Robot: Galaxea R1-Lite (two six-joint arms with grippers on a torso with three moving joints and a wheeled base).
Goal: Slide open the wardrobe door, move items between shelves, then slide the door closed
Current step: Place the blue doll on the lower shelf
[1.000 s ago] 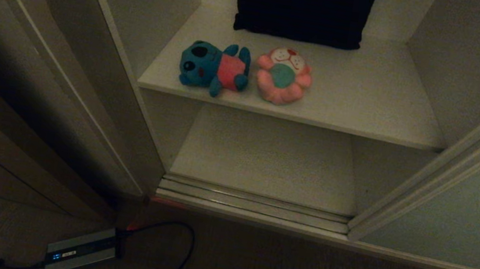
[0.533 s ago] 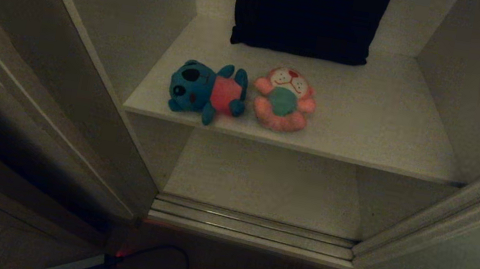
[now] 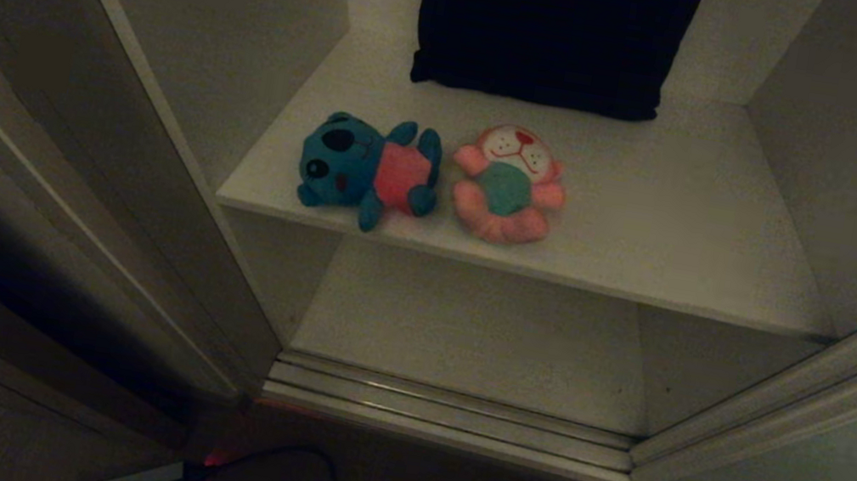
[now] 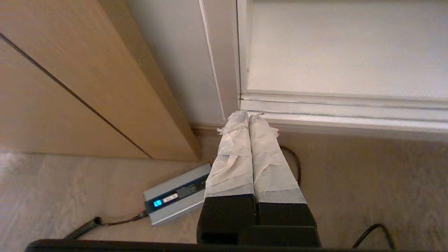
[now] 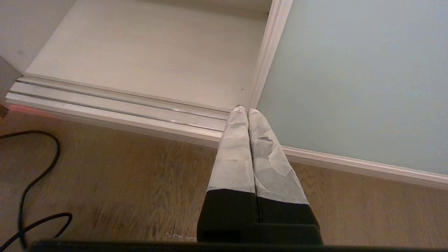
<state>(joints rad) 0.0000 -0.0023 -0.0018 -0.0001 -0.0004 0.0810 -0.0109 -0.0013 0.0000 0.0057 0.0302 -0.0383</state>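
Wardrobe stands open. Upper shelf: flat matte off-white board. On it, near the front edge, two soft plush toys lie side by side, close together: teal bear in a red shirt, pink toy with white face and teal shirt. Dark folded cloth behind them. Lower shelf bare, ridged door track in front.

Sliding wardrobe door at right, smooth pale grey-green; clearer in right wrist view.

Wrist views only: left gripper and right gripper, tape-wrapped fingers pressed together, holding nothing, low over wood-grain floor. Silver power unit seen whole by left wrist only.

Since a second ago the whole head view has shifted; toys sit lower in frame.
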